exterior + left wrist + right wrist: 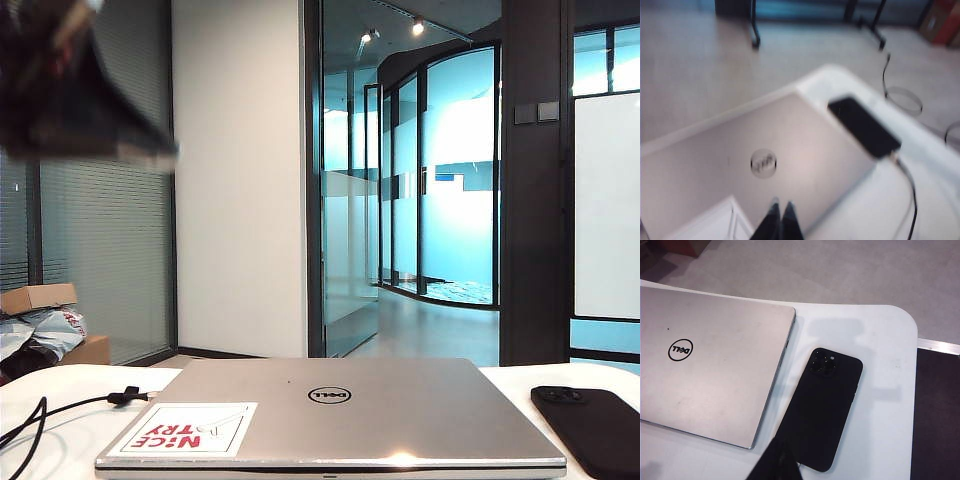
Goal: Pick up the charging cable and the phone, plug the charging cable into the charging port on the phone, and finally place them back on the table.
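The black phone (pixel 827 410) lies flat on the white table (pixel 880 365), just right of the laptop, camera bump at its far end; it also shows low on the right in the exterior view (pixel 590 430). The charging cable (pixel 126 397) trails over the table's left side with its tie-strap knot. In the blurred left wrist view a thin black cord (pixel 913 200) runs up to the end of the phone (pixel 864 126); the joint is unclear. My left gripper (pixel 781 206) moves, closed most likely on something thin, over the laptop lid. My right gripper (pixel 781 450), shut and empty, hovers by the phone's near end.
A closed silver Dell laptop (pixel 330 410) with a red-lettered sticker (pixel 185 428) fills the table's middle. A dark blurred part of the left arm (pixel 70 80) hangs at the exterior view's upper left. Boxes and bags (pixel 40 330) sit beyond the table on the left.
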You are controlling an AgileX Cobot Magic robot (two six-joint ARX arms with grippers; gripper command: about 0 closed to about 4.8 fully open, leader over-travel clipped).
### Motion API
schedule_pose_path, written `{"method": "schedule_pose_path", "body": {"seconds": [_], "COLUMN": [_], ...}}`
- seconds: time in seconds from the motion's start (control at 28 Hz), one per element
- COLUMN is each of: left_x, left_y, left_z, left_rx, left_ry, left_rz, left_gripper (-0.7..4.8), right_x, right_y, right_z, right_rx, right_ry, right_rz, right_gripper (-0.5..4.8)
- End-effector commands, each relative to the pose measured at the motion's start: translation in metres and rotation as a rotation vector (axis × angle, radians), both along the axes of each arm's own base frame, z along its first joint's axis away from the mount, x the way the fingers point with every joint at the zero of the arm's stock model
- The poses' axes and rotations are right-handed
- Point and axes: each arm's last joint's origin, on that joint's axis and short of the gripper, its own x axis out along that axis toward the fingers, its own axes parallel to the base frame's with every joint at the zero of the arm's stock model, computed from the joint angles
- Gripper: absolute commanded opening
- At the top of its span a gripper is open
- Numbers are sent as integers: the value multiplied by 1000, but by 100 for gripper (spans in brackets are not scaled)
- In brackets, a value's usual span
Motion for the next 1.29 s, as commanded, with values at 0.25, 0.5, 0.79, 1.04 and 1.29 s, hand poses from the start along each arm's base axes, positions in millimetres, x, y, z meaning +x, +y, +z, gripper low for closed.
{"method": "schedule_pose_path", "body": {"seconds": [0.25,0.5,0.79,1.04,1.29], "left_x": [-4,-18,-34,-37,-37], "left_y": [44,87,100,105,105], "left_z": [21,12,-13,-31,-49], "left_rx": [-78,-76,-71,-59,-47], "left_ry": [-188,-267,-294,-281,-245], "left_rz": [225,513,612,665,672], "left_gripper": [-6,-6,-6,-6,-6], "right_x": [1,1,1,1,1], "right_y": [0,0,0,0,0], "right_z": [3,3,3,3,3], "right_rx": [0,0,-1,0,0], "right_ry": [-22,-22,-22,-23,-22], "right_rz": [1,1,1,1,1], "right_gripper": [-1,-1,-1,-1,-1]}}
